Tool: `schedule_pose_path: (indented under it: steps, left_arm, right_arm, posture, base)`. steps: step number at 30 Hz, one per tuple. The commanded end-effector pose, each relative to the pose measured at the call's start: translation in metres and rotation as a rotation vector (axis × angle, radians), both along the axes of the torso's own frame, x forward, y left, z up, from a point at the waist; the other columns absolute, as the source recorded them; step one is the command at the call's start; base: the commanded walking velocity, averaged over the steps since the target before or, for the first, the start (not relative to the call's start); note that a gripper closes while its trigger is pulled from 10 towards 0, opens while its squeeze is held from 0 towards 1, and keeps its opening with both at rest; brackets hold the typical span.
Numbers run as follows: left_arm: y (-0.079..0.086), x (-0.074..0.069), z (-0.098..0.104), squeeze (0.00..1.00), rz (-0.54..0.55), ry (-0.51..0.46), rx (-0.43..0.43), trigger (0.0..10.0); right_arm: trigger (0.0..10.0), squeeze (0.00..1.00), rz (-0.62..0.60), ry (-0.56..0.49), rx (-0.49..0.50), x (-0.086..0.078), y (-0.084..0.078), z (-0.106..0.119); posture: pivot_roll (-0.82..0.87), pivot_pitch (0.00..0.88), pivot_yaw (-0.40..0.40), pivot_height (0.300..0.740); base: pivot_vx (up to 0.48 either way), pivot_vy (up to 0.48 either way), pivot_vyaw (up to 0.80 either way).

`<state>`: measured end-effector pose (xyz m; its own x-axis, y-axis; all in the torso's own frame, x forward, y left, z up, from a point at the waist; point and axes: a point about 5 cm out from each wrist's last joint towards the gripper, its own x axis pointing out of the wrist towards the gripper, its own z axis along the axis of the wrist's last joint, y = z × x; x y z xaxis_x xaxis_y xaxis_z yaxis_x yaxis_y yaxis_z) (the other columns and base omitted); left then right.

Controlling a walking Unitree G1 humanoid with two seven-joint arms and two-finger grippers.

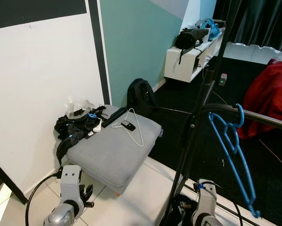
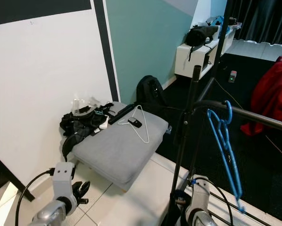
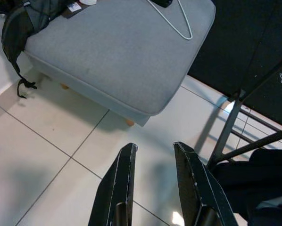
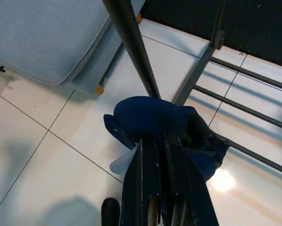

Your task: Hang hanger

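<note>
The left tool (image 3: 153, 181) hangs low over the pale floor tiles (image 3: 51, 155), its two black fingers (image 3: 120, 183) spread with a clear gap between them, holding nothing. The right tool (image 4: 160, 188) also hangs low, beside the foot of the rack (image 1: 188, 155); its fingers are pressed together, and a dark blue cloth (image 4: 150, 115) lies just beyond their tips, against the rack's leg. Whether the tips touch the cloth cannot be told.

Just past the left tool stands a grey ottoman (image 1: 112, 150) on the tiles. A white hanger (image 1: 134, 129) lies flat on its top, with a small dark object (image 1: 128, 125) lying on it. At the ottoman's wall end sit a black strap bundle (image 1: 75, 127) and a black bar (image 1: 115, 116).

To the right, the black rack rises from the floor, and its rail (image 1: 268, 120) runs off to the right. A blue hanger (image 1: 230, 150) hangs from that rail by its hook, near the upright pole, its body dangling downward.

Behind the ottoman a black backpack (image 1: 140, 94) leans at the teal wall (image 1: 136, 42). Further on, a red cloth (image 1: 268, 99) lies heaped on the dark carpet (image 1: 178, 99) at right, and a white shelf (image 1: 190, 56) at the far wall carries a black bag (image 1: 190, 36).
</note>
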<state>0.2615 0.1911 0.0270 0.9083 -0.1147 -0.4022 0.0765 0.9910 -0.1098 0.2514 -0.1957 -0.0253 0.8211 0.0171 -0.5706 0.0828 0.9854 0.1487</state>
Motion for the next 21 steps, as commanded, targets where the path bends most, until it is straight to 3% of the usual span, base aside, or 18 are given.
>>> schedule_pose_path:
  steps: [1,21]
  left_arm:
    - [0.0,-0.0035,-0.0034,0.0,0.006,0.022,-0.001,10.0]
    - [0.0031,-0.0073,-0.0029,0.0,0.011,0.036,0.008,10.0]
  right_arm:
    - [10.0,0.0,0.015,-0.012,-0.008,0.001,0.0019,0.0012]
    - [10.0,0.0,0.043,-0.019,-0.003,0.0059,0.0046,0.0048]
  posture:
    - [-0.07,0.04,-0.017,0.735]
    - [-0.06,0.056,-0.038,0.735]
  base:
    - [-0.345,0.0,0.0]
    - [-0.335,0.0,0.0]
